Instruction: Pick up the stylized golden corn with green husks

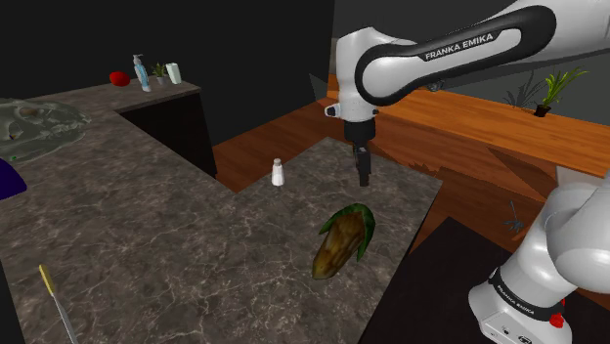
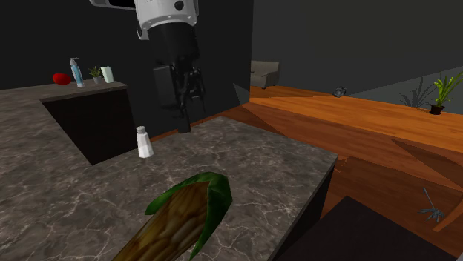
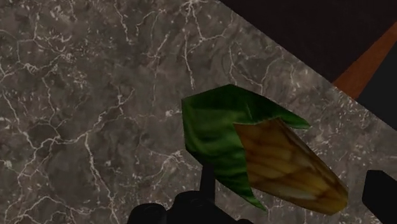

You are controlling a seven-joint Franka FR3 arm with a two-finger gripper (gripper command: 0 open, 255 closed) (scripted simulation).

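The corn (image 1: 342,244) lies flat on the dark marble counter (image 1: 147,225), near the counter's edge on the shoulder view's right. It has a golden-brown cob with green husks wrapped round its far end. The second exterior view has the corn (image 2: 182,219) at the bottom, its husk end pointing away. My gripper (image 1: 365,179) hangs above the counter, beyond the husk end and well clear of it. The second exterior view places the gripper (image 2: 183,122) high over the counter's back part. In the wrist view the corn (image 3: 273,153) lies below the black fingers (image 3: 380,191), which stand apart and hold nothing.
A small white shaker (image 1: 278,173) stands on the counter near its far edge, to the shoulder view's left of the gripper. A thin yellow-handled utensil (image 1: 54,293) lies at the front left. Bottles and a red object (image 1: 120,78) sit on the far counter. Wooden floor (image 1: 469,137) lies beyond.
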